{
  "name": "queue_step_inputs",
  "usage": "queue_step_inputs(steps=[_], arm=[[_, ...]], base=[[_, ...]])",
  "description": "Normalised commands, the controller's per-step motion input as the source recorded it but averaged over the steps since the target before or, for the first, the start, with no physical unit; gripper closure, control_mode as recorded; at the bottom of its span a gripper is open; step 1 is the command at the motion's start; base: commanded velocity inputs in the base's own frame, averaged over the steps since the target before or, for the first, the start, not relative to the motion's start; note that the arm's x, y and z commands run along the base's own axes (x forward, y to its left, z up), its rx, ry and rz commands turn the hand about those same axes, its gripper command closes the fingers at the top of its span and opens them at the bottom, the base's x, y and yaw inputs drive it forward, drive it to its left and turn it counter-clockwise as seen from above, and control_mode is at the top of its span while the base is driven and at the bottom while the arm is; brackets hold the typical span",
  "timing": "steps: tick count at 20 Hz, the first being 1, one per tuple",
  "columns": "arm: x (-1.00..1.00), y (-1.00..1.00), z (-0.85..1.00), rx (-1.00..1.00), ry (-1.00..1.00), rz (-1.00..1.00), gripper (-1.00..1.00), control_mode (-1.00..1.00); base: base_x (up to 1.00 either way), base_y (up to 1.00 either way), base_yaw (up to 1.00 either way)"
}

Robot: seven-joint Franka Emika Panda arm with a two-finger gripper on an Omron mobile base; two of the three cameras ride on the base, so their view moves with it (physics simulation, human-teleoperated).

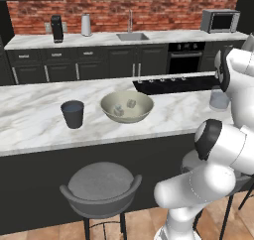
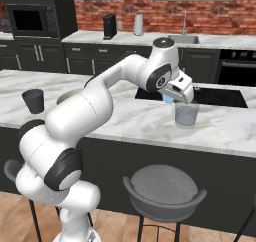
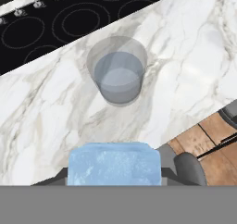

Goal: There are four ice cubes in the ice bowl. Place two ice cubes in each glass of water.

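On the marble counter (image 2: 125, 121) I've got an ice cube (image 3: 114, 164) pinched in the gripper (image 2: 176, 97) up beside the clear glass (image 2: 186, 114); releasing off-centre could bounce it off the rim

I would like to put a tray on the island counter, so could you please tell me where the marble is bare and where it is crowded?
Bare marble lies left of the dark tumbler and between the ice bowl and the clear glass. It is crowded at that glass, where the gripper holds an ice cube beside it, with the cooktop just behind.
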Motion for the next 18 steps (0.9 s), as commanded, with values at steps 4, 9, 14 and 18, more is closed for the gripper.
queue_step_inputs(steps=[4, 9, 14, 18], arm=[[0.41, -0.13, -0.15, 0.00, 0.00, 0.04, 1.00, -1.00], [0.30, -0.27, -0.09, 0.00, 0.01, 0.04, 1.00, -1.00], [0.25, -0.19, -0.22, 0.00, 0.04, 0.01, 1.00, -1.00], [0.28, 0.00, -0.19, 0.00, 0.07, 0.00, 1.00, -1.00]], base=[[0.00, 0.00, 0.00], [0.00, 0.00, 0.00], [0.00, 0.00, 0.00], [0.00, 0.00, 0.00]])
